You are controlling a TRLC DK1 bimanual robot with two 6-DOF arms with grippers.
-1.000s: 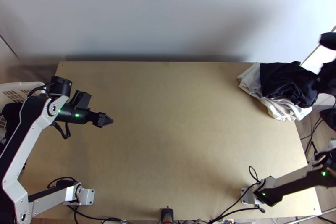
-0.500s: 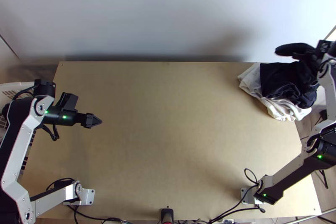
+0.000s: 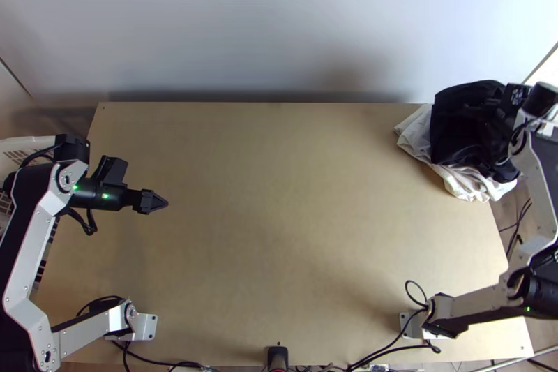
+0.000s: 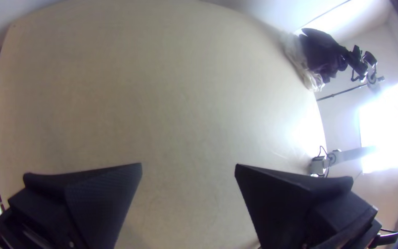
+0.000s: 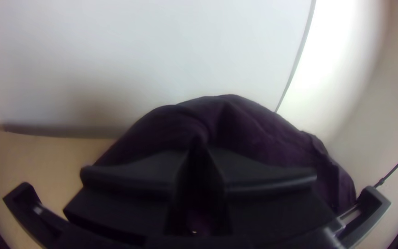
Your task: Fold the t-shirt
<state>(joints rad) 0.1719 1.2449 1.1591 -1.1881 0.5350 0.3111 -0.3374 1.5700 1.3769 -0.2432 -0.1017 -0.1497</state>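
Observation:
At the table's back right, a dark cloth (image 3: 464,136) lies bunched on white cloth (image 3: 469,183); I cannot tell which piece is the t-shirt. My right gripper (image 3: 515,98) is at the right side of this dark heap, its fingers hard to separate from the cloth. In the right wrist view my right gripper (image 5: 199,157) is shut on dark cloth (image 5: 254,124), which bulges up beyond the fingers. Over the table's left part stands my left gripper (image 3: 155,202), holding nothing. The left wrist view shows my left gripper (image 4: 188,168) open, fingers wide apart above bare wood.
A white basket (image 3: 28,142) with dark contents stands off the table's left edge, beside the left arm. The wooden table (image 3: 279,218) stretches between the arms, with a wall behind it. Black cables run along its near edge.
My right gripper has come in from the right edge with dark cloth, which has gone from stretching leftward above the pile to resting against it. The left arm has shifted slightly left.

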